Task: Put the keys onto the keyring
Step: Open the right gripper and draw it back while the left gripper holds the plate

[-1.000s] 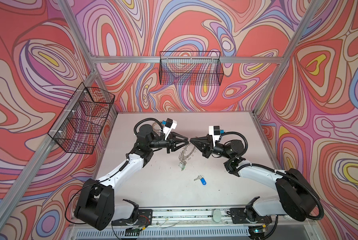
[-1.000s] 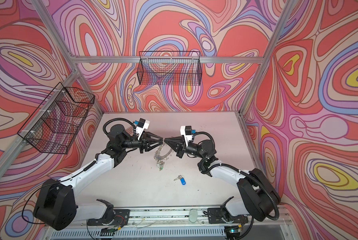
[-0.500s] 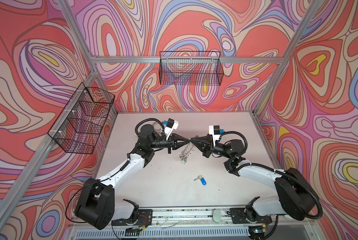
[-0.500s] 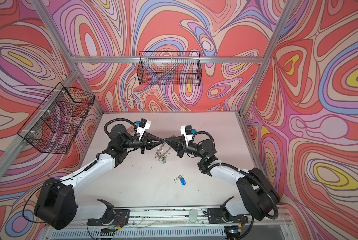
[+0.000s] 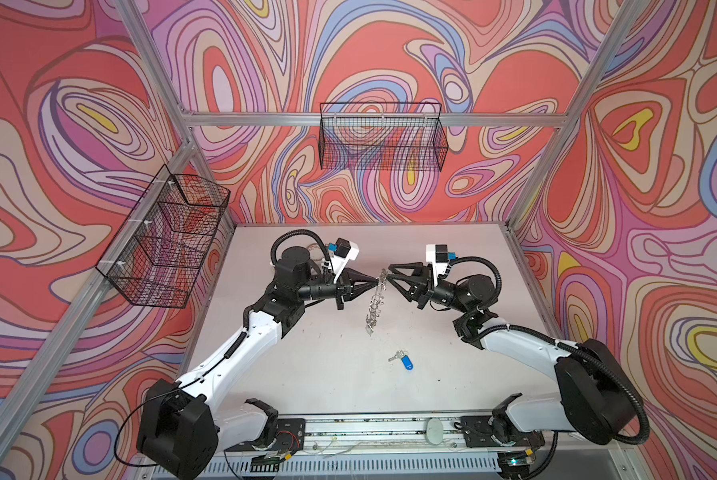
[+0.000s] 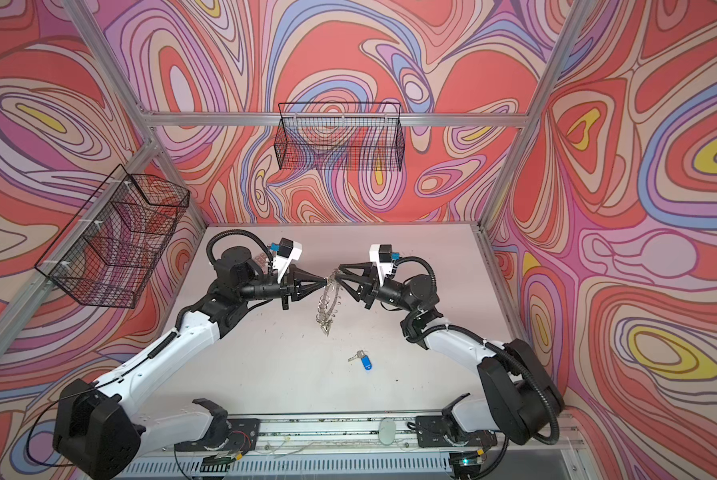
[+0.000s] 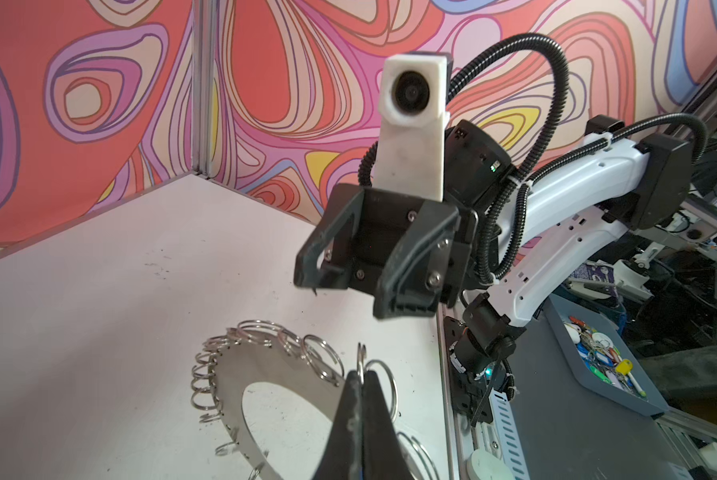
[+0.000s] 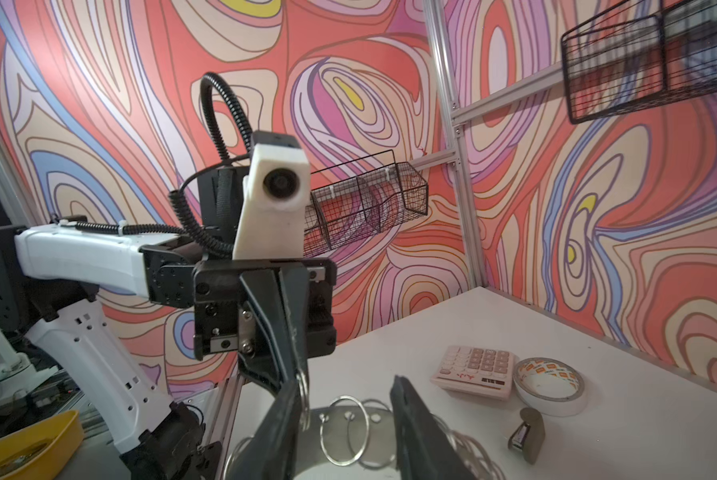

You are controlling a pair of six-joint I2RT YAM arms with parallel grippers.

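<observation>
Keyring [image 5: 375,298] one, blue-tagged key [image 5: 403,360] one

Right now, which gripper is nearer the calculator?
Left. The left gripper, shut on the keyring, is on the same side of it as the calculator; the right gripper, jaws open, is across it.
</observation>
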